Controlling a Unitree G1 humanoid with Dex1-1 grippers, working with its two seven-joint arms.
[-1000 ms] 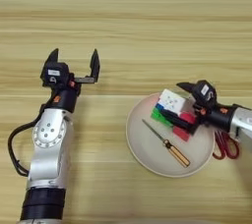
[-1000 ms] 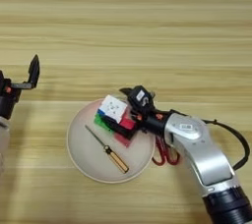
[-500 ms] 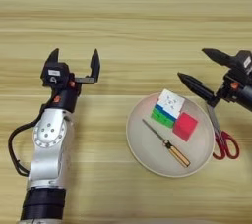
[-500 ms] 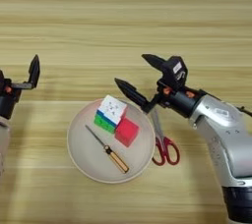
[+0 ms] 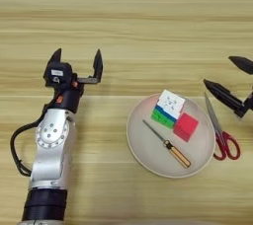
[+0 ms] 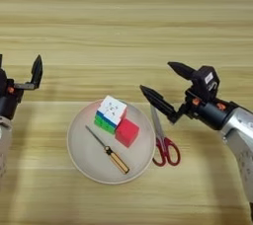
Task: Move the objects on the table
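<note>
The puzzle cube (image 5: 168, 108), white on top with green and blue sides, lies tilted in a beige plate (image 5: 143, 147) beside a red block (image 5: 186, 126) and a wooden-handled screwdriver (image 5: 168, 144). Red-handled scissors (image 6: 163, 137) lie on the wooden table (image 5: 128, 26) just right of the plate. My right gripper (image 6: 163, 85) is open, hovering right of the plate above the scissors' blades, holding nothing. My left gripper (image 5: 76, 61) is open at the left, well away from the plate.
The plate's rim nearly touches the scissors. The left arm's silver body (image 5: 52, 145) stretches down to the picture's bottom edge with a black cable looping beside it.
My right gripper let go of the cube in the plate, opened wide and drew back to the right. The cube and red block stay in the plate. The left arm has not moved.
</note>
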